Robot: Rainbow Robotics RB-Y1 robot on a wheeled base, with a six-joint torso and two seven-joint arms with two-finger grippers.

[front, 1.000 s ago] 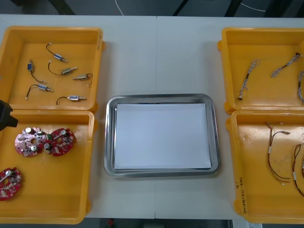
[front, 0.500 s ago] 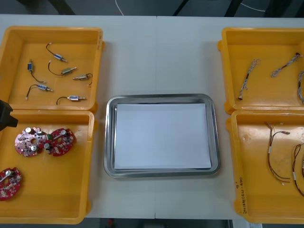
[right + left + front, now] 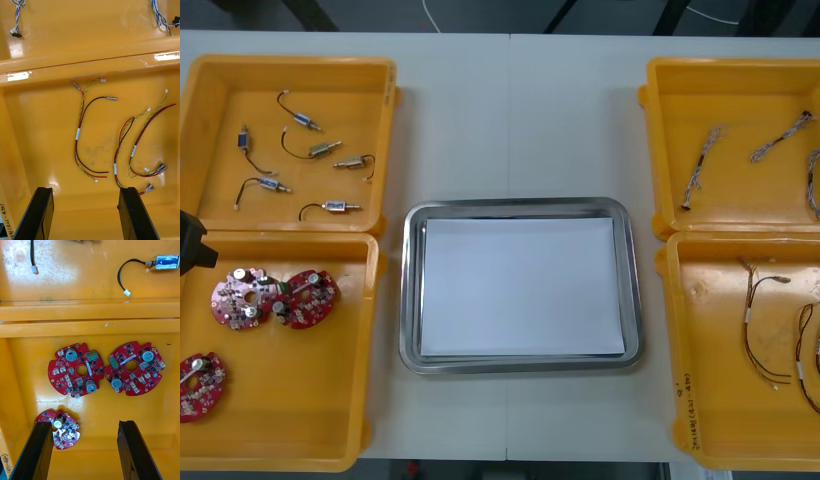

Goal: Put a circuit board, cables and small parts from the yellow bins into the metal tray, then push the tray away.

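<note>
Left of the metal tray (image 3: 520, 363), the left gripper (image 3: 84, 452) holds its fingers spread and empty above a yellow bin (image 3: 310, 400) where three round red circuit boards (image 3: 77, 370) lie. Right of the tray, the right gripper (image 3: 86, 213) hangs likewise spread, empty, over a second yellow bin (image 3: 710, 330) of red and yellow cables (image 3: 79, 131).

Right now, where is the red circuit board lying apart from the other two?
In the front view the lone circuit board lies in the near yellow bin on the robot's left, by its outer wall, nearer the robot than the pair of boards.
</note>
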